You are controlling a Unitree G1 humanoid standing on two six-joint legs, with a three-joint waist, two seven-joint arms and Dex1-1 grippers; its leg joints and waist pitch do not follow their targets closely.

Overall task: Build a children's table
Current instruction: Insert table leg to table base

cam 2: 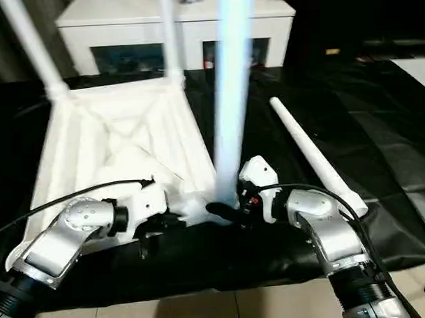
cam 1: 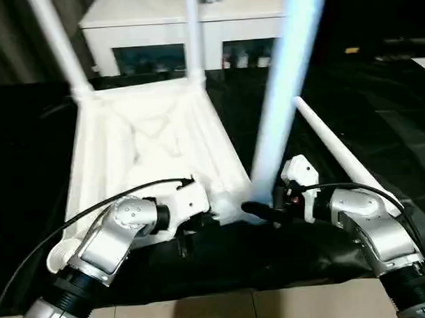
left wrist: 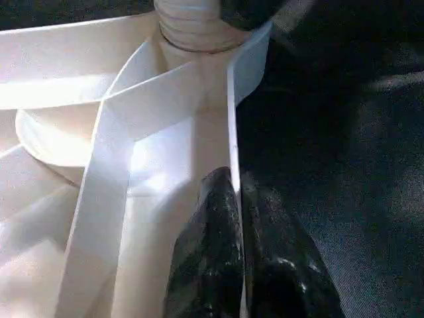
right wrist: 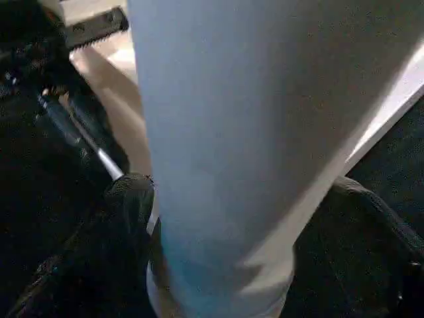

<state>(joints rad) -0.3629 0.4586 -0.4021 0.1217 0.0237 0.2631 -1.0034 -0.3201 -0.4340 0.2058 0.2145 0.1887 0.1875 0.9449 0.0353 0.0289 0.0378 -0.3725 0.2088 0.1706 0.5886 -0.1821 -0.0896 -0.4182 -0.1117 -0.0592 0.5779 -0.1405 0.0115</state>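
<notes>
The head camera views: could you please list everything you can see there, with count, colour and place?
Table top: one, white, lying upside down on the black cloth, ribbed underside up.
Standing legs: three, white, upright in corner sockets; two at the far corners, one at the near right corner.
Loose leg: one, white, lying on the cloth right of the table top.
Black cloth: one, covering the work surface.
Cabinet: one, white with dark glass openings, behind the table.
Left hand: one, black fingers shut on a thin rib wall of the table top, near edge.
Right hand: one, black fingers spread either side of the near right leg's base.
</notes>
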